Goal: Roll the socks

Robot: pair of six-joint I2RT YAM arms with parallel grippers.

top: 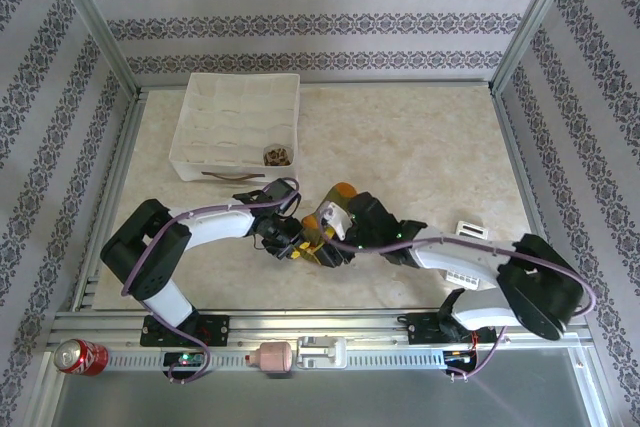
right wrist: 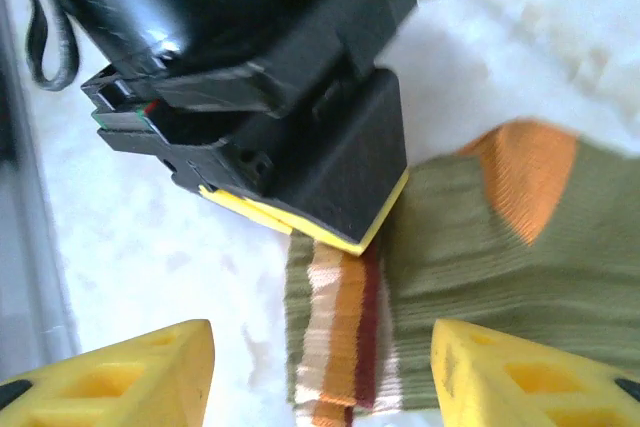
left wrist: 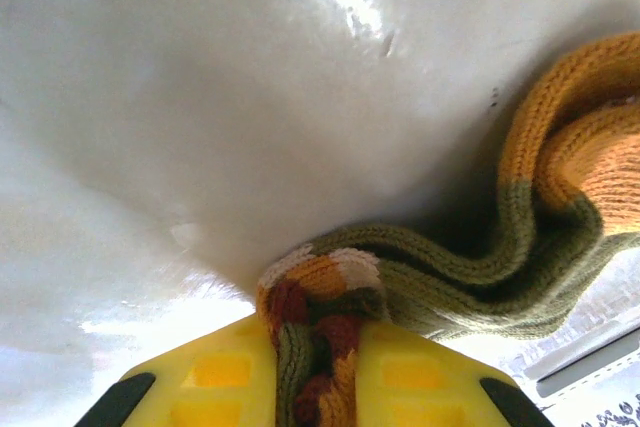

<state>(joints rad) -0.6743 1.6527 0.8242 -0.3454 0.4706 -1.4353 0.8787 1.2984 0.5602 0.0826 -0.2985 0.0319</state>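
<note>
Clamping olive sock [left wrist: 450, 267] in left claw [left wrist: 318, 335], right claw [right wrist: 320, 337] apart, marbled tabletop [top: 420, 127], wallpapered walls [top: 320, 17]

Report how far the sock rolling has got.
Done: what looks like the argyle sock sits in the white bin. In hand: the left gripper pinches the striped cuff of the olive-green sock; the right gripper is open above it. Left: rolling this sock.
</note>
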